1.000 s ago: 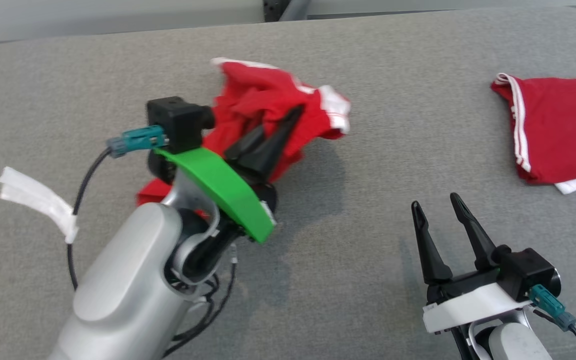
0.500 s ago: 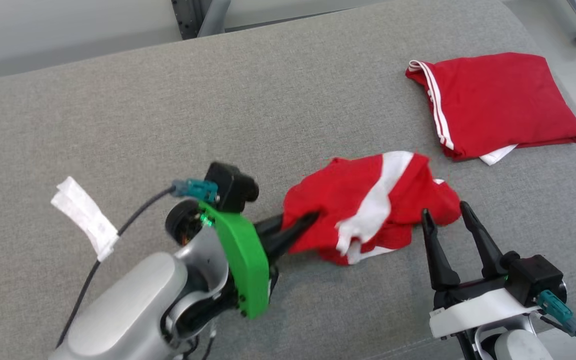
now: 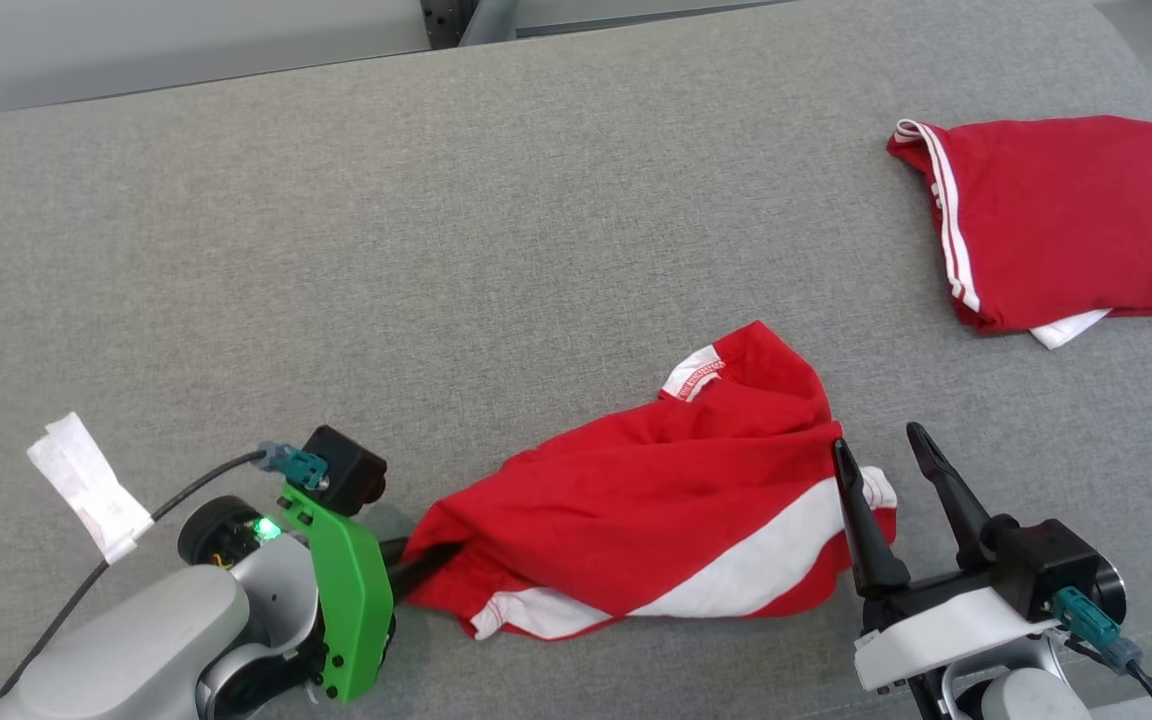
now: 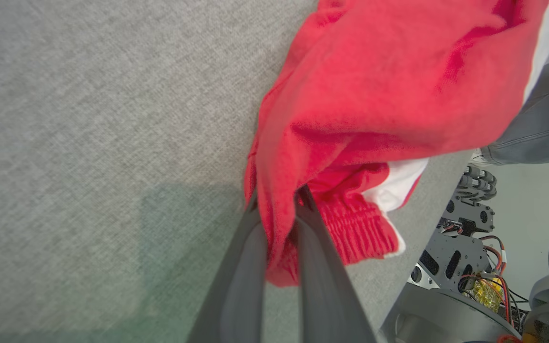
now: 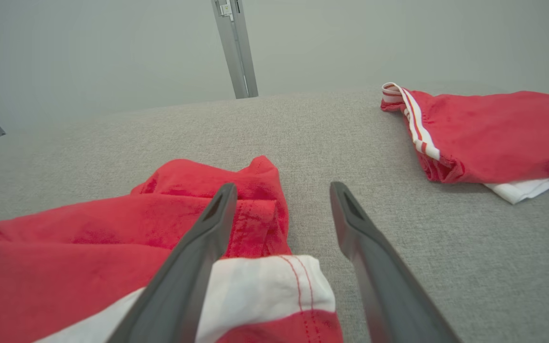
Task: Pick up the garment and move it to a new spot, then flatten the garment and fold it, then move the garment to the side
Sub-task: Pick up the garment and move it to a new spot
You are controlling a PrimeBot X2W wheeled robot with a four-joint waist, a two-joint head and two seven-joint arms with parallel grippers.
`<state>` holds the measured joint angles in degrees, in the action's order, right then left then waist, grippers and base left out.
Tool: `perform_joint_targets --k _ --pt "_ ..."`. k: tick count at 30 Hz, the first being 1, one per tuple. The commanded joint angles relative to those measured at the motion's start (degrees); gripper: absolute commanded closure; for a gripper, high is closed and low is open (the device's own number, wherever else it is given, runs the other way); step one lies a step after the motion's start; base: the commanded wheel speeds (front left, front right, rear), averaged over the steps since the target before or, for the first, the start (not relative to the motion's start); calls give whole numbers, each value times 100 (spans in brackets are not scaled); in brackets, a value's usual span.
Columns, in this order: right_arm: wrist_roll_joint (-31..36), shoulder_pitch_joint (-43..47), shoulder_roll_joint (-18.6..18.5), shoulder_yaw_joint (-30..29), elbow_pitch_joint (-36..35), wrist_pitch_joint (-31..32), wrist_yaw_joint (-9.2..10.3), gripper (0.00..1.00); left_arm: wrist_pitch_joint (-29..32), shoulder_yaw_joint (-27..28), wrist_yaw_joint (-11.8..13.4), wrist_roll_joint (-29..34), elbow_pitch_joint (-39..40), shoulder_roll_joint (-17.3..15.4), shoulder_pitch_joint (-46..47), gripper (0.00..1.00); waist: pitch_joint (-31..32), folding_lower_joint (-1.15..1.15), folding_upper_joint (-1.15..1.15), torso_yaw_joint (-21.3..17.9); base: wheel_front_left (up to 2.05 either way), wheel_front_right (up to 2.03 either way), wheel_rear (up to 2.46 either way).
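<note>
At the far left a white strip of tape [image 3: 86,485] hangs from the black cable [image 3: 126,535] that runs to the left arm [image 3: 136,650], which lies low across the grey cushion [image 3: 436,250] and points toward the right with its green wrist plate [image 3: 346,600] on edge. The left gripper [image 3: 414,572] is closed to a narrow pinch on the left end of the garment [image 3: 656,510]; in the left wrist view its two fingers [image 4: 243,271] squeeze a fold of red cloth [image 4: 389,85] between them, with the ribbed waistband and a bit of white trim bunched beside the tips. The garment, red shorts with a white stripe, lies crumpled on the cushion near its front edge, stretching from that pinch across to the right gripper [image 3: 876,440]. That gripper rests at the lower right with its fingers pointing up and away and spread wide, holding nothing; its left finger [image 5: 198,247] stands over the garment's right end [image 5: 88,247], while the other finger is over bare cushion. Well apart at the far right, a second red garment [image 3: 1066,220] with white stripes lies folded flat on the cushion [image 5: 489,133].
</note>
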<state>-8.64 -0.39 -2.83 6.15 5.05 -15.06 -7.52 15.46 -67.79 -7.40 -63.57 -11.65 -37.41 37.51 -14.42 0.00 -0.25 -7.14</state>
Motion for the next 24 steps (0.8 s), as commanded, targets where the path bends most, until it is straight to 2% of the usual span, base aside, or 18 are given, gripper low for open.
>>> perform_joint_targets --k 1,5,8,9,10,11,12,14,19,22,24 --pt "64 -54 -13 -15 19 -15 6 0 -44 -73 -10 -55 -140 13 152 100 64 0 25 109 0 0 0" --pt "118 -83 -14 -17 64 -15 6 0 -78 -285 -9 -182 -486 113 475 100 136 0 25 159 0 0 0" --pt "131 -97 -14 -32 67 -15 6 0 -130 -398 -9 -21 -802 162 702 100 173 0 25 160 0 0 0" --pt "120 -86 -13 -33 70 -15 6 0 -96 -439 -9 78 -890 182 763 98 190 0 25 153 0 0 0" --pt "111 -70 -14 -39 69 -15 6 0 -47 -477 -9 141 -958 209 780 85 206 0 25 147 0 0 0" --pt "111 -70 -14 -39 69 -15 6 0 -47 -477 -9 141 -958 209 780 85 206 0 25 147 0 0 0" --pt "97 -50 -14 -57 67 -15 6 0 -17 -504 -9 157 -1019 231 788 67 218 0 25 139 0 0 0" --pt "69 -5 -13 -74 74 -15 6 0 13 -529 -9 159 -1111 250 774 0 257 0 25 117 0 0 0" --pt "93 127 -14 -233 58 -15 6 0 45 -558 -9 214 -1190 162 581 0 410 0 25 56 0 0 0" --pt "173 200 -14 -393 -3 -15 6 0 -358 -468 30 261 -1206 26 466 0 561 0 25 21 0 0 0" --pt "218 279 -16 -555 -72 -15 6 0 -727 -323 175 150 -1093 -17 256 0 673 0 25 31 0 0 0"
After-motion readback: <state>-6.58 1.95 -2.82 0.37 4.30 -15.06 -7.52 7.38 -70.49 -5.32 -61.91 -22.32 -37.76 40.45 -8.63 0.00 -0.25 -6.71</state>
